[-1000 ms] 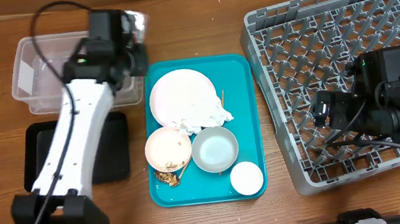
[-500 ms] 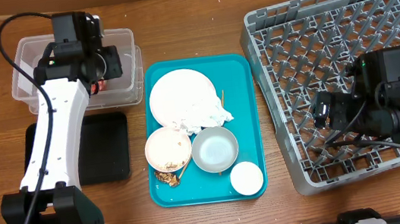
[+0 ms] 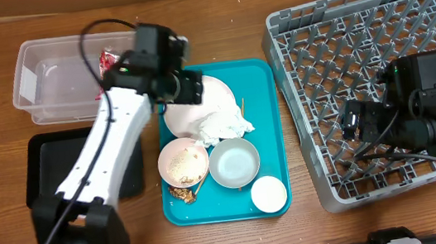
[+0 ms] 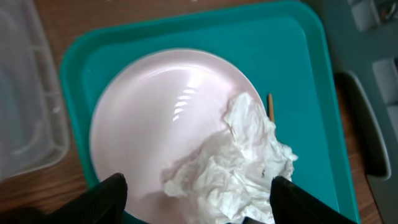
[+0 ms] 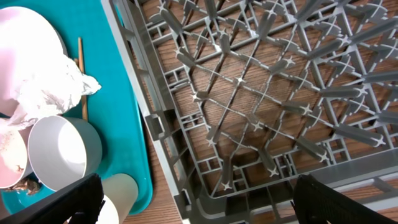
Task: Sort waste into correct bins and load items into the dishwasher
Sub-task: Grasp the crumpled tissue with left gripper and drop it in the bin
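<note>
My left gripper [image 3: 194, 90] [image 4: 200, 205] hangs open and empty over the round white plate [image 3: 191, 108] [image 4: 161, 118] on the teal tray. Its fingertips stand on either side of the crumpled white napkin [image 3: 227, 124] [image 4: 236, 165], which lies on the plate's right edge. A red wrapper [image 3: 106, 62] lies in the clear tub [image 3: 48, 93]. The pink bowl [image 3: 183, 161] holds rice, with brown scraps [image 3: 181, 194] beside it. The grey-white bowl [image 3: 234, 162] [image 5: 59, 152], small cup [image 3: 268, 193] [image 5: 118, 196] and a chopstick [image 3: 243, 106] [image 4: 270, 106] are on the tray too. My right gripper [image 3: 353, 122] [image 5: 199, 202] is open over the grey dish rack [image 3: 374, 36] [image 5: 249, 93].
The teal serving tray [image 3: 258, 75] [image 4: 292, 56] sits between the clear tub and the rack. A shallow black tray [image 3: 45, 172] lies at the front left, partly under my left arm. Bare wooden table [image 3: 214, 22] runs along the back.
My left arm swung right from the clear tub to above the plate and its jaws opened. The red wrapper now lies in the tub. The right arm has not moved.
</note>
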